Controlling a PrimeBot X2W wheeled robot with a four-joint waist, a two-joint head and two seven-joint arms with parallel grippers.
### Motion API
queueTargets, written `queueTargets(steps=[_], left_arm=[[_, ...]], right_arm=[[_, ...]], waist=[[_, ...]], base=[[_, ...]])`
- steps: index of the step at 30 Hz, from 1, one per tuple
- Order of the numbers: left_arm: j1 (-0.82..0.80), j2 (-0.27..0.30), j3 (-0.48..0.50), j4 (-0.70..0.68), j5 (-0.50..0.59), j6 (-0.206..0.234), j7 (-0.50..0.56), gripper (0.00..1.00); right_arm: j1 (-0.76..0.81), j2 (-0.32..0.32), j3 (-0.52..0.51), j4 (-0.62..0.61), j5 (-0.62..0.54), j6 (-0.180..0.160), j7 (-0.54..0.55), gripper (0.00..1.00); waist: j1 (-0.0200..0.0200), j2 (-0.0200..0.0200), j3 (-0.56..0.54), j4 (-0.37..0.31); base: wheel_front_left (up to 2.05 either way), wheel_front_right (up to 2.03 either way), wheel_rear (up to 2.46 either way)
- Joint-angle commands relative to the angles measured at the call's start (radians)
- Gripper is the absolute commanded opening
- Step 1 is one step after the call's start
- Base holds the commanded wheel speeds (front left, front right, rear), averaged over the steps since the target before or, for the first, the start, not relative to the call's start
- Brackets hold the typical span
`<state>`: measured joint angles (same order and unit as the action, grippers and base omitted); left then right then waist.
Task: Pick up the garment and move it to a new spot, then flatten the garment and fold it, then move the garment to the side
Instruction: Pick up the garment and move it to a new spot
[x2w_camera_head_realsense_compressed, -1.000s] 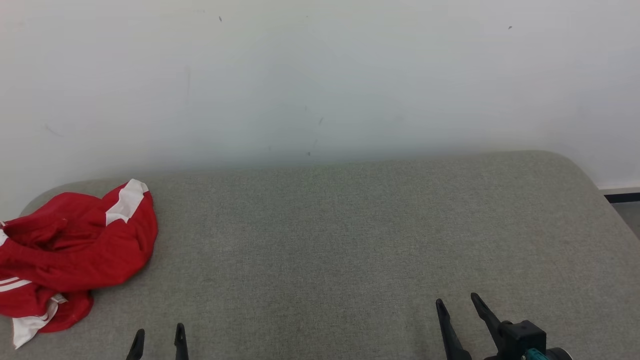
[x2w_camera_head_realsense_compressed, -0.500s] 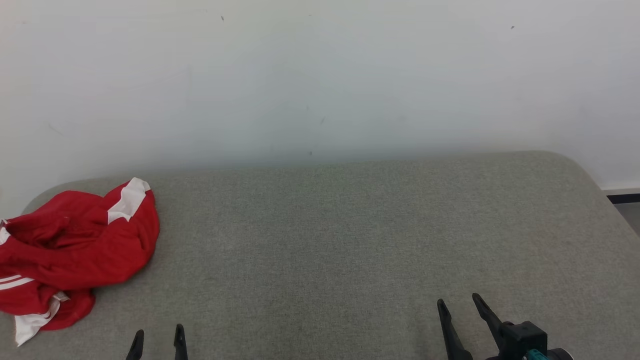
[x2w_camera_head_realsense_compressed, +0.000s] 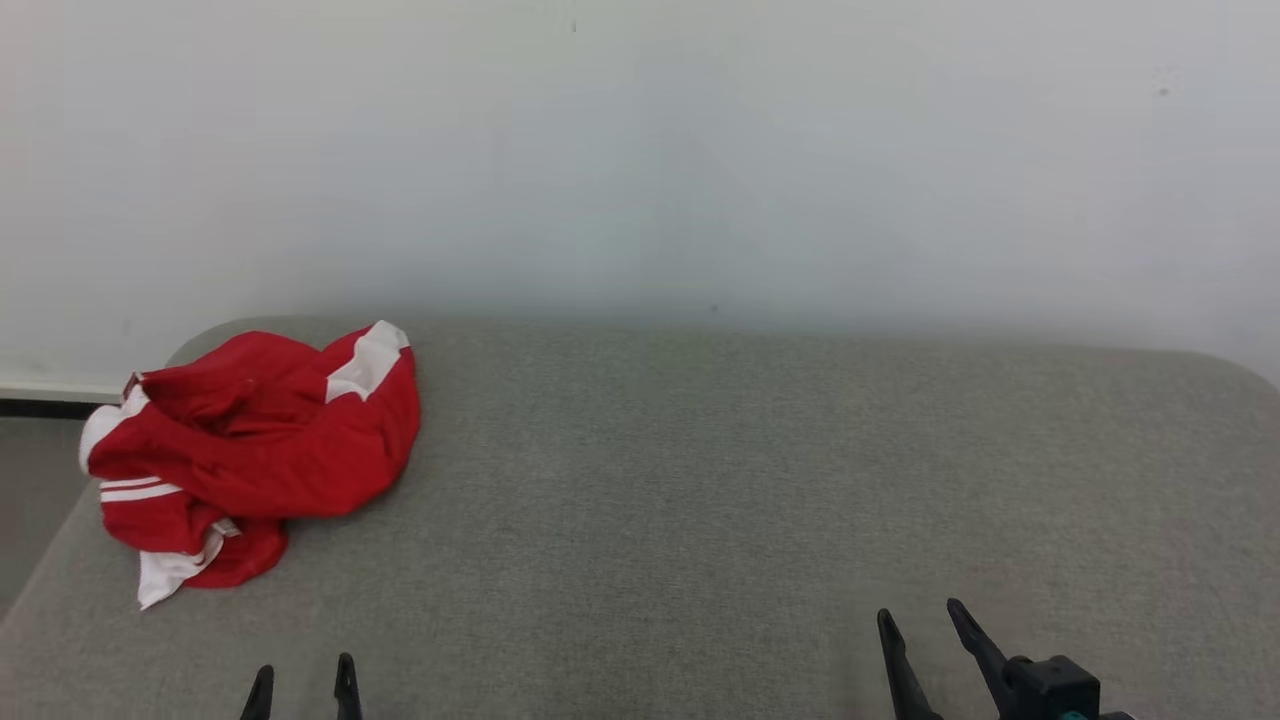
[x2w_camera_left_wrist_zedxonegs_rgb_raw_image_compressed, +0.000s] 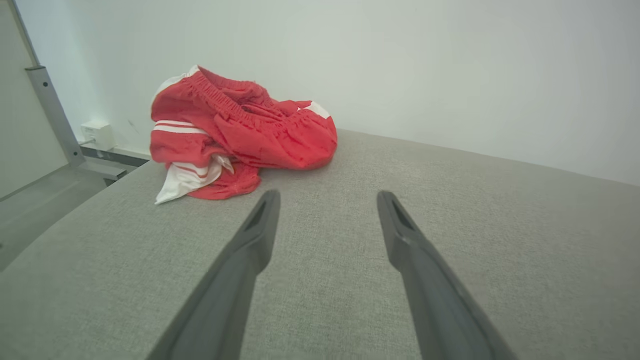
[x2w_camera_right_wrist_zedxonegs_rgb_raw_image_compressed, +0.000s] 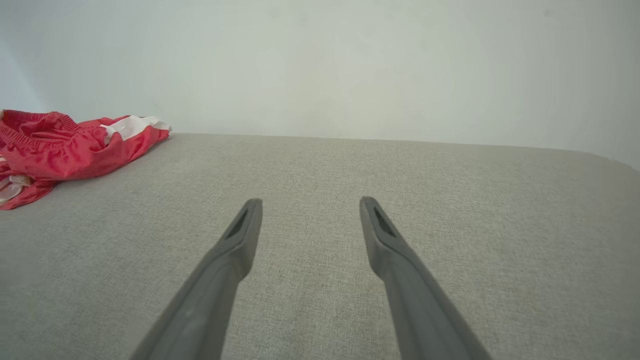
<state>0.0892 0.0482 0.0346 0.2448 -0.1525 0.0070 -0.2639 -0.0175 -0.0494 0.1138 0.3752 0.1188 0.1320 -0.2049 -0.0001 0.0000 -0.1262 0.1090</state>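
The garment (x2w_camera_head_realsense_compressed: 255, 455) is a crumpled heap of red shorts with white stripes, lying at the far left corner of the grey padded table (x2w_camera_head_realsense_compressed: 700, 480). From the left wrist, the garment (x2w_camera_left_wrist_zedxonegs_rgb_raw_image_compressed: 235, 135) lies ahead and to the left of the fingers. The right wrist view catches the garment (x2w_camera_right_wrist_zedxonegs_rgb_raw_image_compressed: 60, 150) at its far left edge. My left gripper (x2w_camera_head_realsense_compressed: 302, 670) hovers open near the table's front edge, well short of the heap. My right gripper (x2w_camera_head_realsense_compressed: 920, 625) stands open at the front right, with nothing between its fingers. Both the left gripper (x2w_camera_left_wrist_zedxonegs_rgb_raw_image_compressed: 327, 197) and the right gripper (x2w_camera_right_wrist_zedxonegs_rgb_raw_image_compressed: 310, 202) hang apart from the cloth.
A white wall (x2w_camera_head_realsense_compressed: 640, 150) runs right behind the table. The table's left edge drops to the floor (x2w_camera_head_realsense_compressed: 30, 490), where a metal post (x2w_camera_left_wrist_zedxonegs_rgb_raw_image_compressed: 50, 115) and a small white box (x2w_camera_left_wrist_zedxonegs_rgb_raw_image_compressed: 97, 134) stand by the wall.
The whole head view has shifted, so the camera has turned left; the garment now sits further into the picture. Both grippers stay open and the garment has not moved on the table.
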Motion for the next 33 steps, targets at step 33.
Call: queueTargets(steps=[33], left_arm=[[0.071, 0.021, 0.113, -0.058, 0.013, 0.001, -0.001, 1.0]], right_arm=[[-0.08, -0.002, 0.139, 0.1, 0.079, -0.002, -0.053, 1.0]], waist=[[0.0001, 0.0, 0.015, 0.332]], base=[[0.0, 0.0, 0.0]])
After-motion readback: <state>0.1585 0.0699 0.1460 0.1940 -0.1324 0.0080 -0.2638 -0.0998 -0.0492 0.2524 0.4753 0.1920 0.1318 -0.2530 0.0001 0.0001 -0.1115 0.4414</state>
